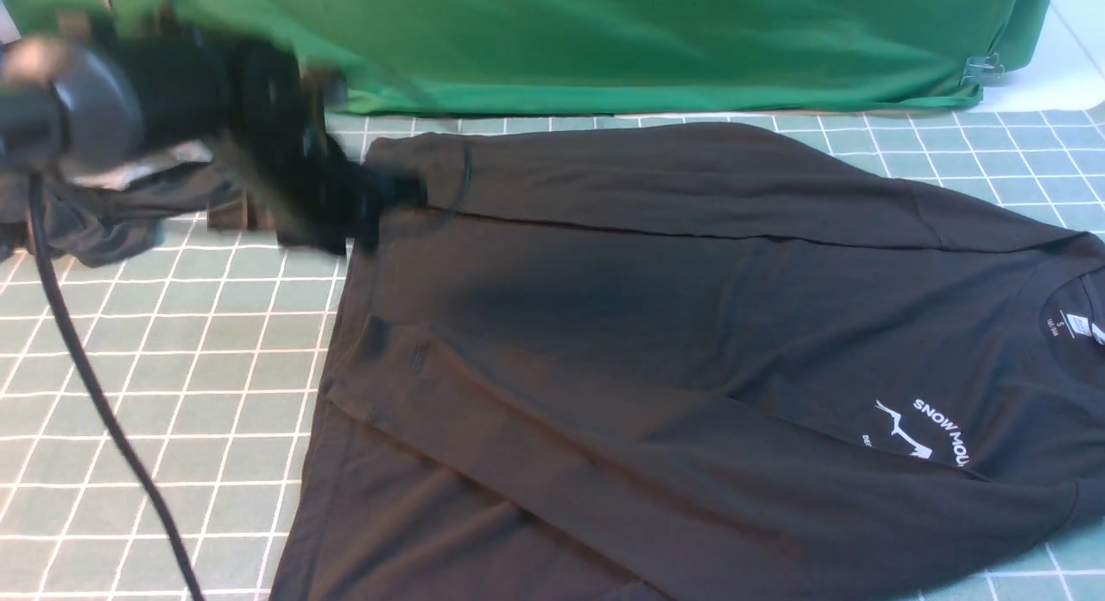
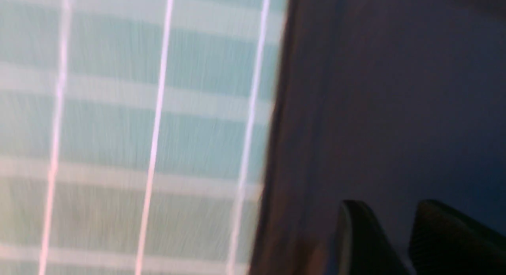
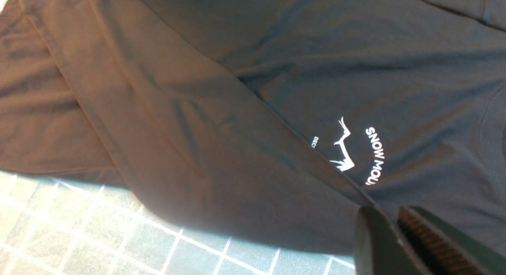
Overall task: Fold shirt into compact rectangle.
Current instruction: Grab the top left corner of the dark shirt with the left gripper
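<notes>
The black shirt (image 1: pixel 691 325) lies flat on the green grid mat (image 1: pixel 173 342), collar to the right, with both sleeves folded across its body. Its white "SNOW MOUNTAIN" print (image 1: pixel 924 433) is half covered by the near sleeve, and it shows again as the print (image 3: pixel 355 152) in the right wrist view. My left gripper (image 1: pixel 388 195), blurred, is at the shirt's far left corner. In its own view the left gripper (image 2: pixel 389 206) stands open over the shirt (image 2: pixel 375 109), holding nothing. The right gripper (image 3: pixel 387 211) hovers over the near sleeve (image 3: pixel 197 140), jaws almost together and empty; it is outside the front view.
A green cloth backdrop (image 1: pixel 604 40) hangs along the mat's far edge, with a metal clip (image 1: pixel 984 66) at its right end. A dark grey garment bunched with white cloth (image 1: pixel 112 212) lies under the left arm. A black cable (image 1: pixel 95 385) trails down over the mat's left part.
</notes>
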Robot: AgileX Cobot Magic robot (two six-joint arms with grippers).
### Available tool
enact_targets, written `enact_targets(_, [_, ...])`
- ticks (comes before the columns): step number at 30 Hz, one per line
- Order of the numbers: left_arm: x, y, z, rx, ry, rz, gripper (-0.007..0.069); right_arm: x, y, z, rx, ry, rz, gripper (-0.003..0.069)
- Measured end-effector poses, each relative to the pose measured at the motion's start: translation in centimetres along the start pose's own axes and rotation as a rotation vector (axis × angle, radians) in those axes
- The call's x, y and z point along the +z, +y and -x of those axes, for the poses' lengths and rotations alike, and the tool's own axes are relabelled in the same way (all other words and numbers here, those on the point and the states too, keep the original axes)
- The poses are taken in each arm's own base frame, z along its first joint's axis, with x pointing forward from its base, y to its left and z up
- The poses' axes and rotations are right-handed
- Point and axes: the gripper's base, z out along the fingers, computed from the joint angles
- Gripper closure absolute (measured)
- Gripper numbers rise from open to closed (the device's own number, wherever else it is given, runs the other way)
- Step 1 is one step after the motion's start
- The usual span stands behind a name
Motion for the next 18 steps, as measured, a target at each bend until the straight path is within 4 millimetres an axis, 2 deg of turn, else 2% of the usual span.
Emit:
enact_targets(1, [-0.3, -0.1, 0.4, -0.001, -0.011, -0.005, 0.0399, 0.0, 0.0, 0.0, 0.0, 0.0, 0.0, 0.0587])
enact_targets(2, [-1.4, -0.7, 1.9, -0.005, -0.056, -0.023, 0.0356, 0.0, 0.0, 0.0, 0.0, 0.0, 0.0, 0.0587])
enact_targets(4, [-2.0, -1.2, 3.2, -0.008, -0.075, -0.031, 0.03, 0.0, 0.0, 0.0, 0.0, 0.0, 0.0, 0.0584])
enact_targets(8, [-0.9, -1.4, 4.8, -0.024, -0.052, -0.026, 0.0267, 0.0, 0.0, 0.0, 0.0, 0.0, 0.0, 0.0581])
enact_targets(9, [0.6, -1.1, 5.8, -0.057, -0.016, -0.03, 0.0263, 0.0, 0.0, 0.0, 0.002, 0.0, 0.0, 0.058])
enact_targets(12, [3.5, 0.1, 7.4, -0.141, 0.068, -0.045, 0.0263, 0.0, 0.0, 0.0, 0.002, 0.0, 0.0, 0.0575])
enact_targets(13, [3.9, 0.4, 7.6, -0.151, 0.081, -0.049, 0.0263, 0.0, 0.0, 0.0, 0.002, 0.0, 0.0, 0.0575])
enact_targets(16, [7.4, 2.0, 8.2, -0.223, 0.203, -0.064, 0.0268, 0.1, 0.0, 0.0, 0.003, 0.003, 0.001, 0.0571])
enact_targets(18, [8.9, 2.4, 8.6, -0.253, 0.229, -0.094, 0.0271, 0.1, -0.1, 0.0, 0.004, 0.005, 0.001, 0.0568])
